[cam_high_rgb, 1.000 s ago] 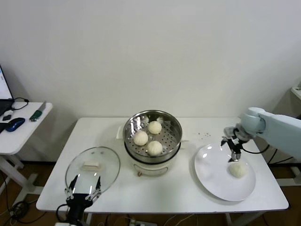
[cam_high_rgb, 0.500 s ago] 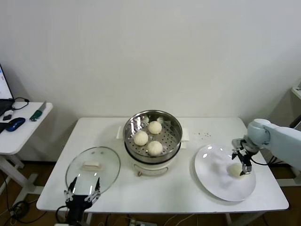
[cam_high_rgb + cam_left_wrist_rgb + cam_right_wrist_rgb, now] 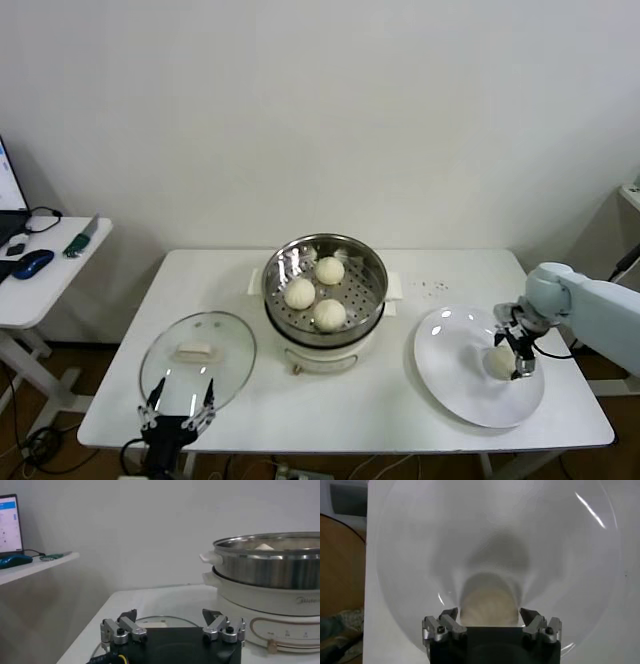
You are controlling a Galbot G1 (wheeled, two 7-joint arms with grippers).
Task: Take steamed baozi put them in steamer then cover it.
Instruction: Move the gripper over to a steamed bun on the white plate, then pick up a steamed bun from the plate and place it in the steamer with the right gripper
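Shiny steel is what the steamer [image 3: 324, 290] is made of, and it sits on a white pot base [image 3: 318, 352] near the middle of the white table [image 3: 370, 400]. Three steamed baozi lie on its floor full of little holes: one at the back [image 3: 330, 270], one on the robot's left [image 3: 299, 293] and one at the front [image 3: 329, 314]. The fourth baozi [image 3: 499, 362] is on the flat white plate [image 3: 450, 375] on the robot's right side of the table, well apart from the steamer. The right gripper [image 3: 516, 350] is down over that baozi, with its fingers spread wide on either side of it. In the right wrist view the baozi [image 3: 488, 605] sits just in front of the right gripper [image 3: 490, 621], between the two fingers, and they are not squeezing it. The cover [image 3: 198, 359], a round glass lid with a cream handle [image 3: 193, 351], lies flat on the table on the robot's left, beside the steamer. The left gripper [image 3: 177, 408] waits at the front edge of the table, just by the cover, and its fingers are spread wide with nothing in them. A small side table [image 3: 45, 275] stands off to the left with a blue mouse [image 3: 33, 263] on it.
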